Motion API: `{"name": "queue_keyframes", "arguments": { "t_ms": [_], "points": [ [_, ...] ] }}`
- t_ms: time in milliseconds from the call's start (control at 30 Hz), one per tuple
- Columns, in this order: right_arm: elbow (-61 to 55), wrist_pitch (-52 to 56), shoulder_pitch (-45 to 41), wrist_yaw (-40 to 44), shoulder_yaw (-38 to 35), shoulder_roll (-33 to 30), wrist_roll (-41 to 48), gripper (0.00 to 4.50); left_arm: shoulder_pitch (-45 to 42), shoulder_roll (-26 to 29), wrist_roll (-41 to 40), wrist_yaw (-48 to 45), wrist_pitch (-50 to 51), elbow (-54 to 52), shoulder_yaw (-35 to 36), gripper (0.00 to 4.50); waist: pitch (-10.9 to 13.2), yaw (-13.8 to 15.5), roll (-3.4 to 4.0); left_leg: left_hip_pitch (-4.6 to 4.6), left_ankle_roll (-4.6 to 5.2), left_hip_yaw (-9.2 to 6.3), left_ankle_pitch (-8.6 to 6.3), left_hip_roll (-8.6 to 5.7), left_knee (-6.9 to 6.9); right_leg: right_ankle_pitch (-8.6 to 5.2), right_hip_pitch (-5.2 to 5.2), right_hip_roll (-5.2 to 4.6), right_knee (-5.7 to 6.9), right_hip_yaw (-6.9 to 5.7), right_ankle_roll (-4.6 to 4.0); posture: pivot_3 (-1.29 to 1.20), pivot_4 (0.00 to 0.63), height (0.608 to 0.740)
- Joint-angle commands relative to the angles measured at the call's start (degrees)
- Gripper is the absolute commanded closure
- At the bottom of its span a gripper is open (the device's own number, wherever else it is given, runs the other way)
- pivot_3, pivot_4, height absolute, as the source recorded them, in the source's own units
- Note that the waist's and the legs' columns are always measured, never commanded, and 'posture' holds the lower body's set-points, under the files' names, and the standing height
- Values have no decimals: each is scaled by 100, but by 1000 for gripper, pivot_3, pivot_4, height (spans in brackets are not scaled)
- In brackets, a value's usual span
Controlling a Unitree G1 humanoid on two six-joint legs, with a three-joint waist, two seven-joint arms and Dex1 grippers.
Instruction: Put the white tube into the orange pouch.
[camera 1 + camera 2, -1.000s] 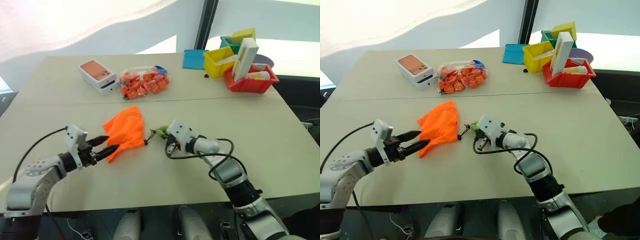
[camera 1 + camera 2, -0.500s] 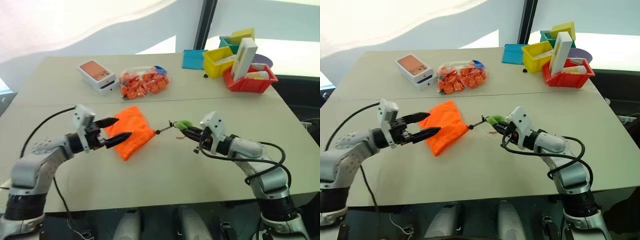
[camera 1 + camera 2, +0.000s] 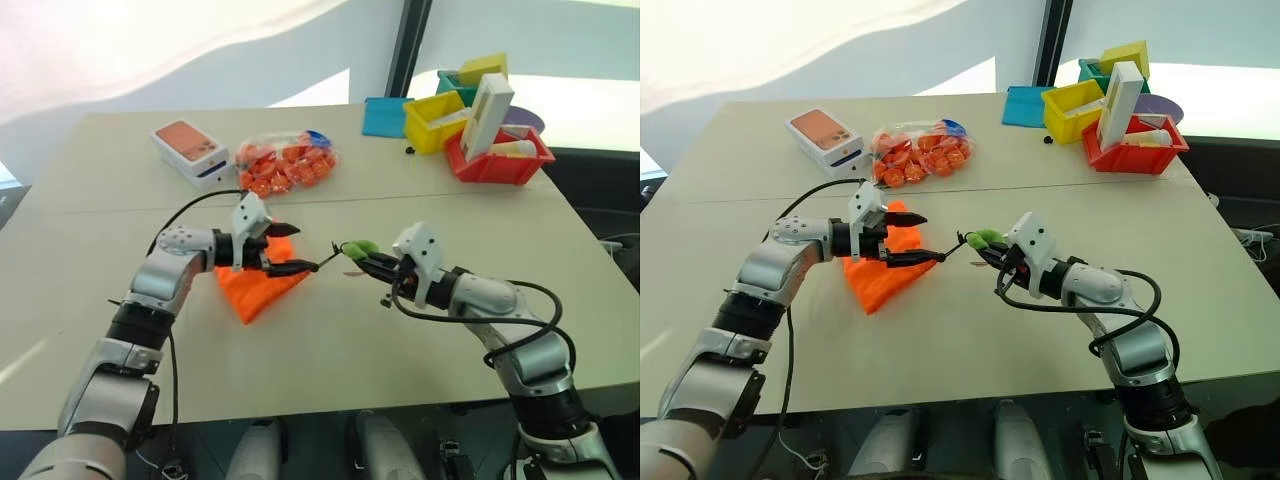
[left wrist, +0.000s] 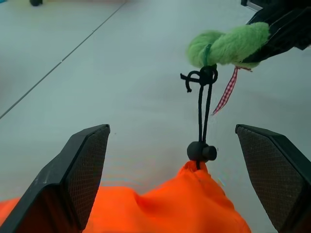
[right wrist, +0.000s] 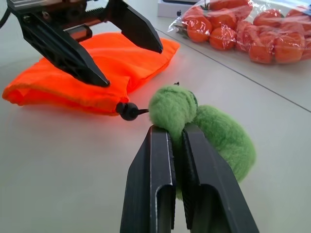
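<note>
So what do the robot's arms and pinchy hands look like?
Both arms are made of smooth silver-grey metal segments joined by black rings. A loose black cable loops along each one. Near each wrist sits a small white boxy block. The left gripper and the right gripper each have two long, pointed black fingers, whose inner faces carry a fine cross-hatched grip pattern.

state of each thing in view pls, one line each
orange pouch: lying flat on the table, mouth cinched at the cord stopper
green tuft: pinched, lifted off the table, cord taut
right gripper: shut on the green tuft
left gripper: open, fingers either side of the pouch's neck
white tube: lying in the red bin
red bin: upright, far right of table
</note>
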Motion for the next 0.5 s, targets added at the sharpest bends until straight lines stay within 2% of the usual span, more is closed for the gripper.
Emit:
{"name": "queue_keyframes", "arguments": {
  "t_ms": [33,233,500],
  "points": [
    [-170,-141,-84,-67,60,16,-30,4500,-315,12,58,-572,-28,432,-65,75,0,-5,0,0,1,-1,0,0,-1,0,0,0,1,0,1,0,150,740],
    [-154,-241,-114,-117,154,-4,-105,4500,-693,-157,298,-913,-251,1389,-57,75,0,2,0,-1,1,-3,-1,-1,5,-1,0,1,7,-3,2,0,150,740],
    [-226,-451,-112,-25,125,-19,-36,4500,-310,-207,266,-926,-179,1082,58,75,0,-4,0,-3,1,-6,0,-1,6,-1,-1,1,12,-3,4,0,150,740]
  ]
}}
